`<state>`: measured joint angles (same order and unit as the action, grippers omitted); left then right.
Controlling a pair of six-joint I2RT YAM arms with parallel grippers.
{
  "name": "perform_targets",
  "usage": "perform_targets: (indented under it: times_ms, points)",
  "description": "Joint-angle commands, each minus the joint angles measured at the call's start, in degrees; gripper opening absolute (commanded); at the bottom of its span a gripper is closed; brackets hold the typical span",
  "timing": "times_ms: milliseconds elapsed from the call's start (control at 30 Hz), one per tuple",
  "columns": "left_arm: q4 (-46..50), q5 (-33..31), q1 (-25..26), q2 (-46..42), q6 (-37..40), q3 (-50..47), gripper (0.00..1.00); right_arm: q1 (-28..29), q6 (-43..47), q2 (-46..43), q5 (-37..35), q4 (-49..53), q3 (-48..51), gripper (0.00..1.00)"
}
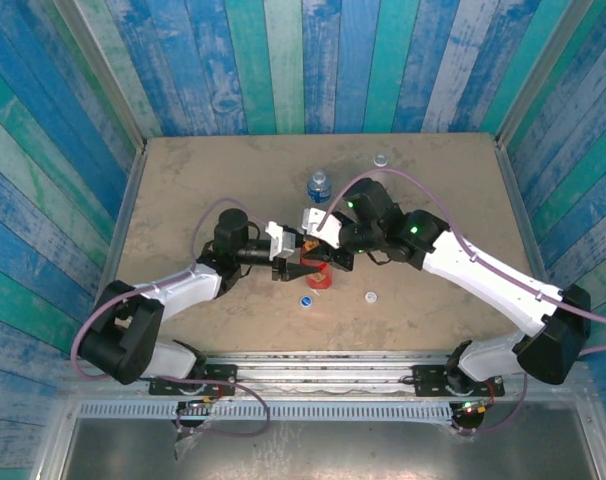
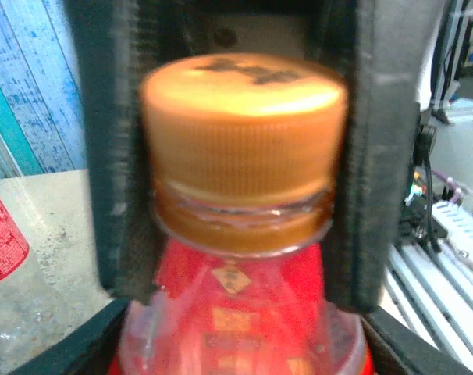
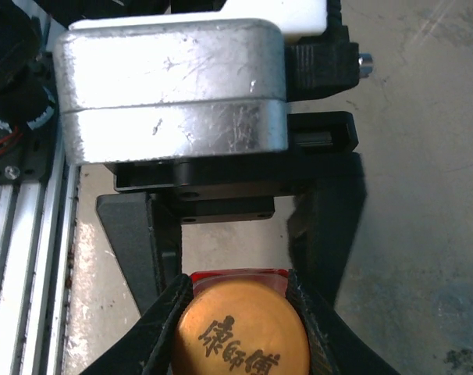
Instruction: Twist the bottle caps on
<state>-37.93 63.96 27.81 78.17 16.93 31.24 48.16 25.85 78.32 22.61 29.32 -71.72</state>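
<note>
Right pincer (image 3: 238, 332): I have it clenched on the red bottle's orange cap, one finger against each side. The bottle stands upright near the middle of the table (image 1: 183, 190).

Left pincer (image 2: 240, 156): its pads stand on either side of the red bottle, below the orange cap (image 2: 244, 133), flush or nearly so. Whether they press it or merely stand beside it I cannot tell (the cap is blurred). That cap sits level on the red bottle's neck, with the collar ring just beneath.

Contents of the red bottle: I cannot tell.

Bottle with a blue label (image 1: 319, 186): upright, farther back, apart from both pincers.

Bottle with a red label (image 2: 2, 238): farther back than the red bottle, clear below the label.

Blue cap (image 1: 307, 298) and white cap (image 1: 370, 296): loose on the table toward the near edge, apart from each other.
</note>
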Motion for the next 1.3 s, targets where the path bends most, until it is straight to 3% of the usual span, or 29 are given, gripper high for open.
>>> perform_targets:
  times_ms: [0,200,567,700,867,1133,1200,1267]
  points:
    - [-6.2,-1.1,0.1,-3.6,-2.5,-1.3,0.7,-0.5,-4.2,-2.6,3.6,-4.8,2.7,0.16]
    - [-9.0,-0.9,0.0,-3.7,-5.1,-1.8,0.7,-1.9,-8.1,-7.8,9.7,-13.8,8.5,0.15]
    - [-12.2,1.0,0.0,-2.7,-8.3,-1.4,0.66,-2.7,-11.4,-8.3,11.7,-21.6,12.0,0.16]
    - [-1.9,0.9,0.1,-4.1,-2.1,0.2,0.62,-2.7,-13.9,-8.1,12.7,-26.9,13.5,0.16]
    - [-2.7,0.1,0.0,-4.7,-2.4,-0.4,0.73,-2.8,-15.1,-8.7,12.0,-31.1,15.3,0.16]
    - [-3.4,0.2,0.1,-4.9,-2.8,-0.6,0.49,-2.9,-15.1,-9.3,12.4,-31.8,16.8,0.18]
    - [-2.9,0.1,0.0,-4.8,-2.1,-0.6,0.45,-2.9,-14.4,-9.8,12.1,-30.7,16.6,0.22]
    - [-1.1,-0.5,0.0,-4.9,-0.3,-0.4,0.43,-2.9,-13.2,-10.6,11.4,-28.8,16.4,0.34]
